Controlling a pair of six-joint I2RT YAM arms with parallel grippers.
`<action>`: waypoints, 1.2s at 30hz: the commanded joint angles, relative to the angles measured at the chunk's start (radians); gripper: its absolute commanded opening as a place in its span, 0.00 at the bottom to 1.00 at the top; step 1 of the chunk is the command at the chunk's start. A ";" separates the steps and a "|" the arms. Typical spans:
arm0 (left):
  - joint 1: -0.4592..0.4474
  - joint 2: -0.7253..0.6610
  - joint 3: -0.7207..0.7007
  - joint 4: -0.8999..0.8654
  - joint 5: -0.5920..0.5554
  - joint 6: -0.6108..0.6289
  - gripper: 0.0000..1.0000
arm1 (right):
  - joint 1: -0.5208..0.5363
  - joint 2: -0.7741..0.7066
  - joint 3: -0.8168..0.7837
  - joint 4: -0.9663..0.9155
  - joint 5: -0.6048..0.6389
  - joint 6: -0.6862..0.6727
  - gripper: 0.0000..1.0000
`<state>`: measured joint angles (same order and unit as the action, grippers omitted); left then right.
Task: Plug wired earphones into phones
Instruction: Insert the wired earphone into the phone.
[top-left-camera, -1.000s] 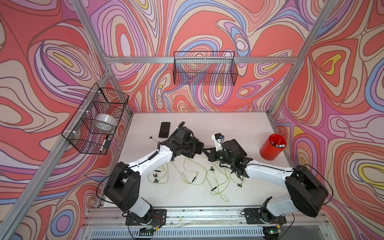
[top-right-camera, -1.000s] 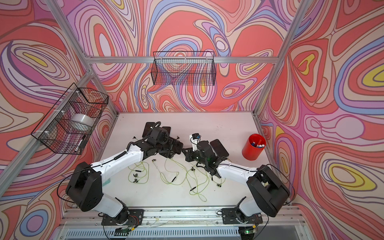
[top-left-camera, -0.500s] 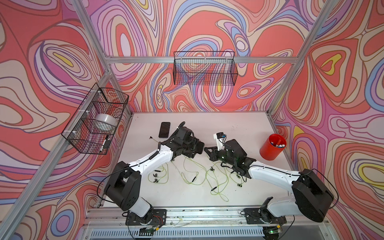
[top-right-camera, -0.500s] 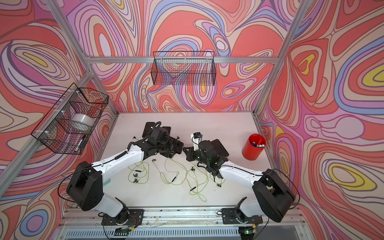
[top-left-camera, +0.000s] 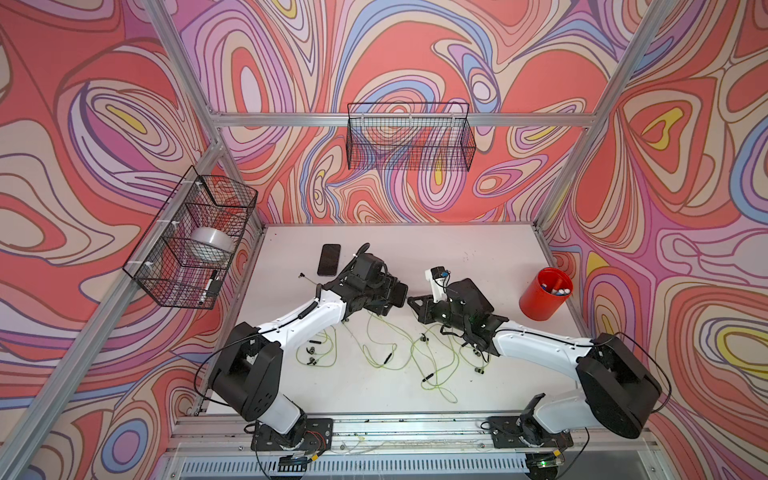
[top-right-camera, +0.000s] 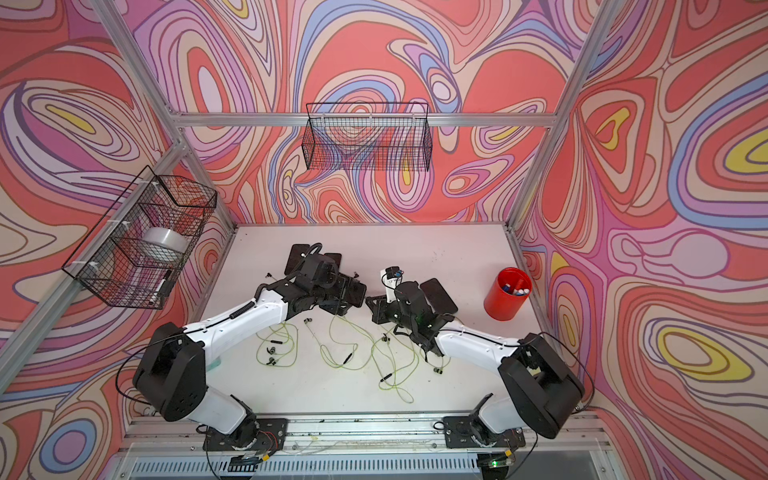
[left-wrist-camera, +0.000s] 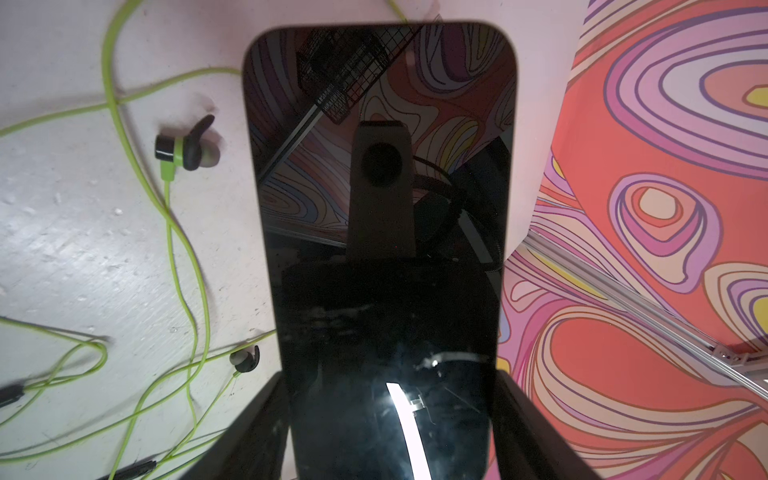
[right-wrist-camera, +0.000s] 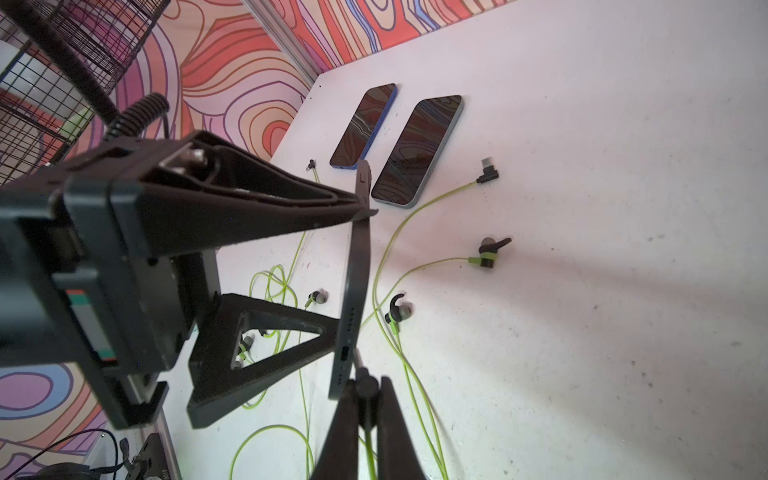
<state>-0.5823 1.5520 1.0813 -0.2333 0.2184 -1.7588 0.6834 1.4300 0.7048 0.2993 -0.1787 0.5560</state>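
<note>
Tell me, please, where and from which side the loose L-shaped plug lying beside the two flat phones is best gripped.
Probably grip the L-shaped plug by its dark elbow housing, leaving the metal tip free for a port. It lies flat on the table, so come from straight above, jaws across the housing's narrow sides.

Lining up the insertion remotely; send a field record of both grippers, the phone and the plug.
left gripper: shut on held phone, gripping its long edges
held phone: off the table, port end facing right gripper
right gripper: shut on earphone plug
earphone plug: beside the port, apparently not inserted
spare phones: three flat on table
</note>
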 joint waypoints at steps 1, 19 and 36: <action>-0.007 0.000 -0.002 0.055 0.013 -0.012 0.00 | 0.005 0.018 0.007 0.021 -0.007 0.005 0.00; -0.013 0.019 -0.002 0.069 0.005 -0.014 0.00 | 0.005 -0.089 -0.020 -0.035 0.063 -0.023 0.00; -0.013 0.018 -0.001 0.083 0.018 -0.021 0.00 | 0.005 -0.006 0.000 -0.007 0.024 -0.007 0.00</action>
<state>-0.5941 1.5768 1.0786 -0.1993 0.2291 -1.7664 0.6834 1.4105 0.6956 0.2760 -0.1532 0.5446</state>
